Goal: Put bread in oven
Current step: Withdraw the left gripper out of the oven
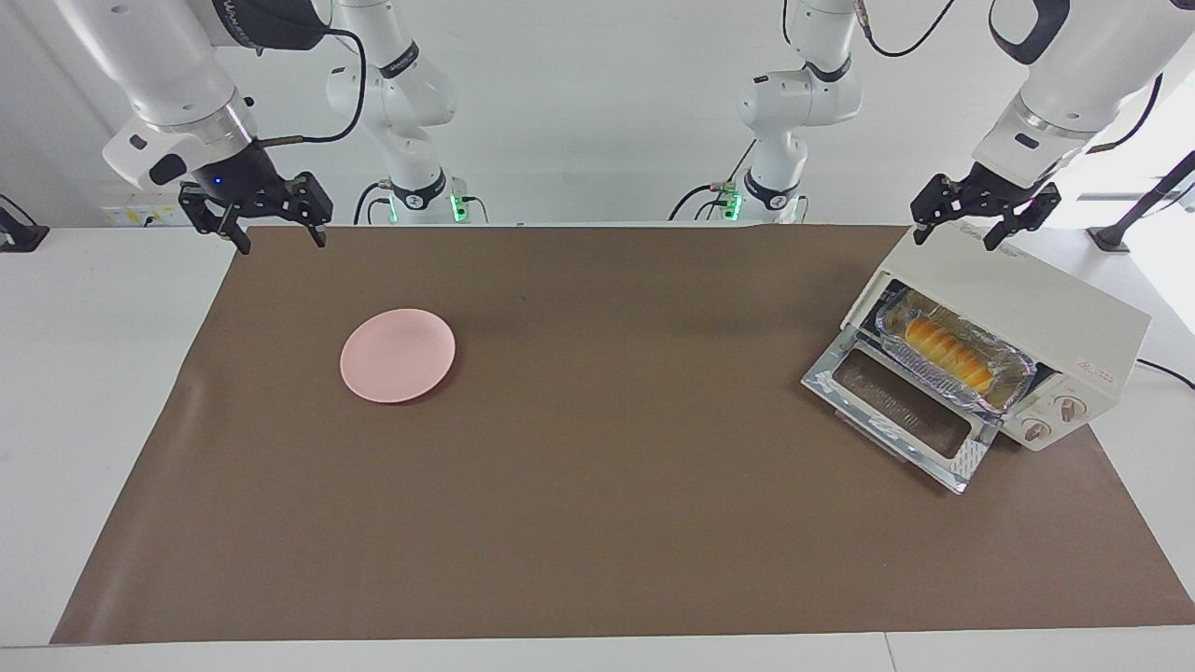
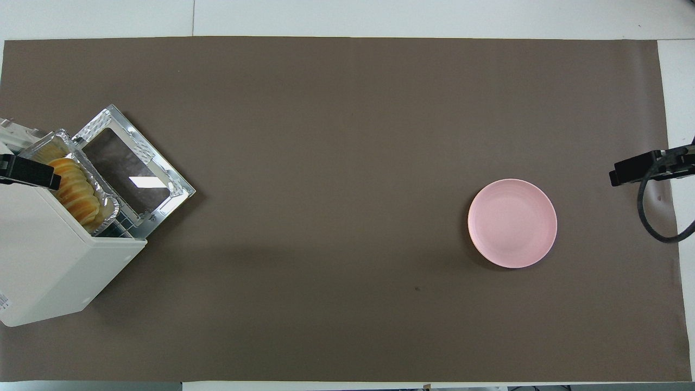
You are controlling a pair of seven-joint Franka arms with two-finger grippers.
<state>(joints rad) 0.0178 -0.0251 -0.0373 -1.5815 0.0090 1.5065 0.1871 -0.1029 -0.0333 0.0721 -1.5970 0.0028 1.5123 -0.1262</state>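
Facing view: bread in foil tray on rack inside oven, toward left arm's end of desk. Placement judged done; door down, maybe left to shut. Left gripper over oven top, jaws open, empty. Right gripper waiting above mat edge, open, empty. Pink plate bare. Wide room mid-desk.

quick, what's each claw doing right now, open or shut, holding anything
Left claw: open, empty, over the oven top.
Right claw: open, empty, waiting over the table's edge at its own end.
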